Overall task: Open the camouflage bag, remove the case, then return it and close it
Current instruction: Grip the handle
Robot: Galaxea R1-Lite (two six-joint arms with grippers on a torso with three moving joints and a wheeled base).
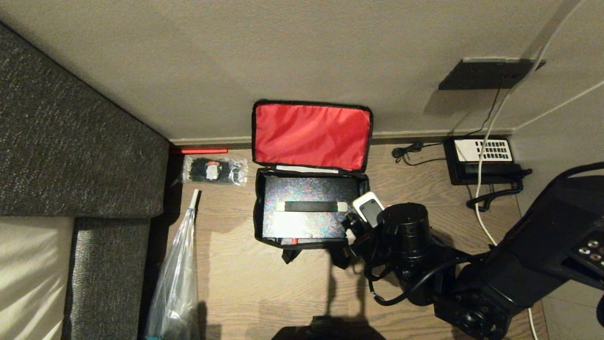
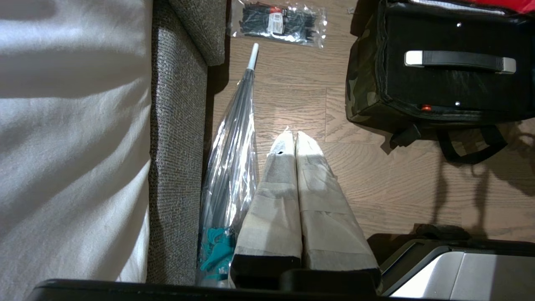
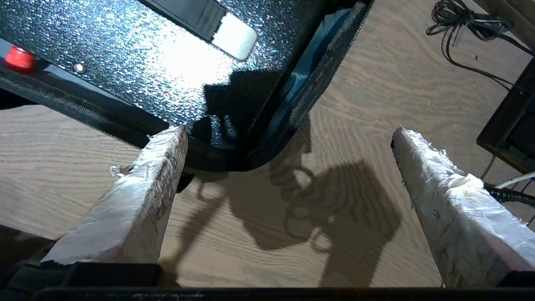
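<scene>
Left claw (image 2: 292, 144), fingers pressed together, hangs over the wooden floor (image 1: 245, 274). Right claw (image 3: 288, 133), fingers spread wide and empty, hovers at the near right corner of the open camouflage fabric bag (image 1: 258, 208). Flat black speckled case (image 1: 306, 203) lies inside, red-lined lid (image 1: 311, 134) against the wall.

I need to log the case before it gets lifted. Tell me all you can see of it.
The case is flat, black and rectangular, with a hard-looking speckled top. A black strap handle with pale ends runs along its middle, and a small red latch sits on its near edge. It lies level inside the open bag, nearly filling it.
</scene>
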